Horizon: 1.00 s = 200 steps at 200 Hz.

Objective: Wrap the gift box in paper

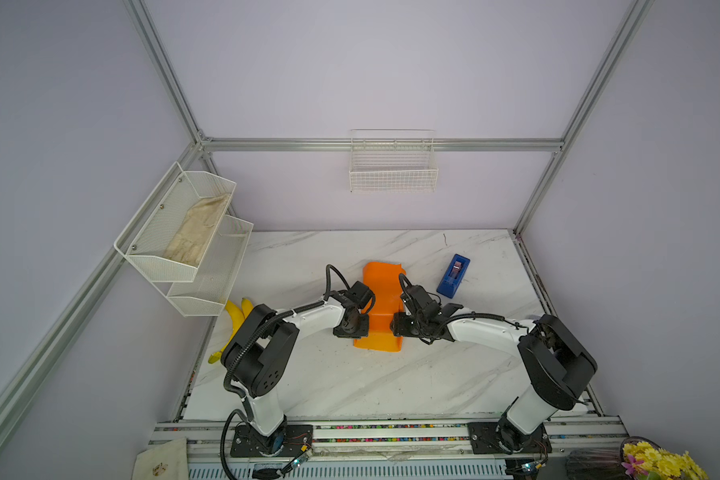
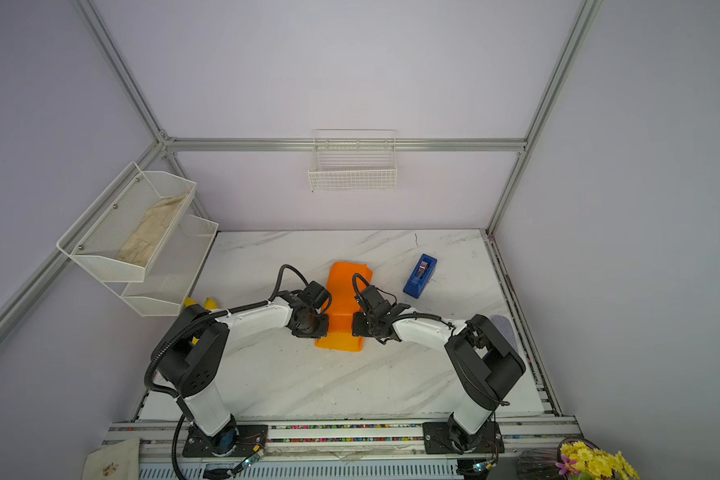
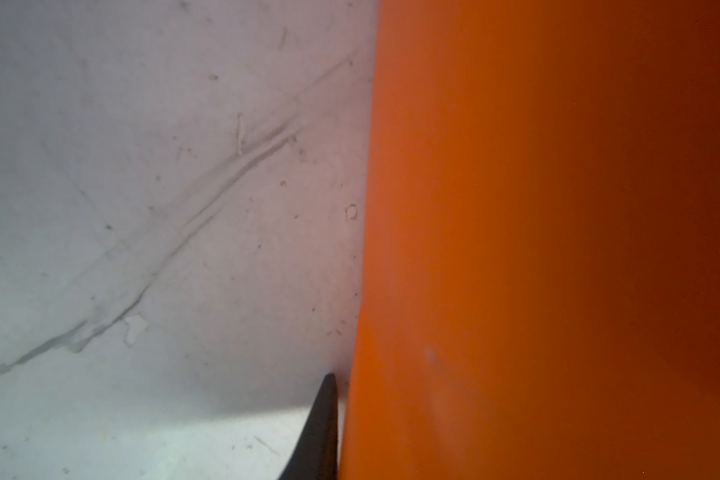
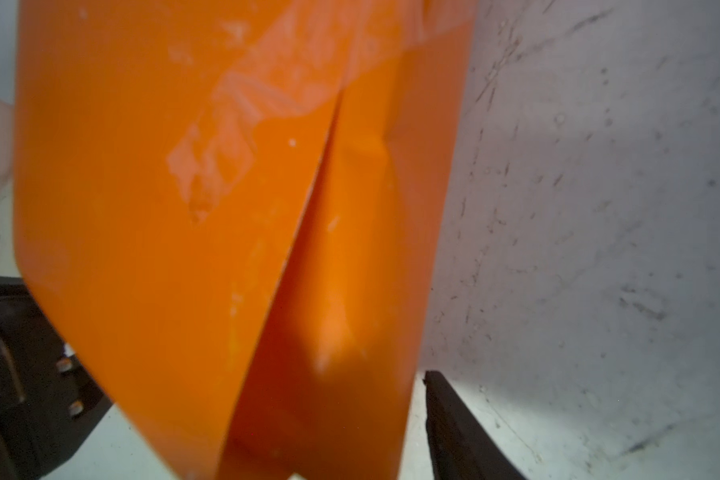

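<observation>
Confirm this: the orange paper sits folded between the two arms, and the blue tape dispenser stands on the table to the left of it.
Not quite: the side is wrong. In both top views the blue tape dispenser stands on the table to the right of the orange paper, not the left. The paper does sit folded between the left arm and the right arm.

Cannot tell what sits under the folded paper (image 1: 381, 307), blurred and cropped in both wrist views. Shows only one finger (image 3: 323, 428) of the left gripper (image 1: 352, 328) and one finger (image 4: 454, 424) of the right gripper (image 1: 404, 326); grip unreadable for both.
</observation>
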Motion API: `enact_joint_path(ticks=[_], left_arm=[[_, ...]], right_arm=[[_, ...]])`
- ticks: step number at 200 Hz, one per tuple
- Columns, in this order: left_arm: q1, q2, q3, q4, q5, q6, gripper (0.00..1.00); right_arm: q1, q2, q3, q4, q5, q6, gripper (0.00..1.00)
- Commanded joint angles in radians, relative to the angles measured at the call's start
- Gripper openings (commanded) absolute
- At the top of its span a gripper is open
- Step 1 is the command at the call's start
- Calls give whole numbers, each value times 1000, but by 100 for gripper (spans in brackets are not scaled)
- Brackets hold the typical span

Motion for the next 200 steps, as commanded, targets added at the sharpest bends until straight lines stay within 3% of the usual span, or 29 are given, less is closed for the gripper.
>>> enact_joint_path(ticks=[1,39,90,140,200], left_arm=[[-2,5,69,-29,-4,13,15],[-2,22,77,-29,3,13,14],[-2,24,80,-29,2,14,14],[-2,-4,71,-29,-5,14,17],[-2,-114,112,-37,7,37,39]], right_arm=[[5,-85,13,-127,49,38,55],[6,-171,97,-172,74,76,49],[6,-39,206,-44,-115,15,20],[5,25,184,-67,-57,43,15],[5,32,141,-68,-26,47,14]])
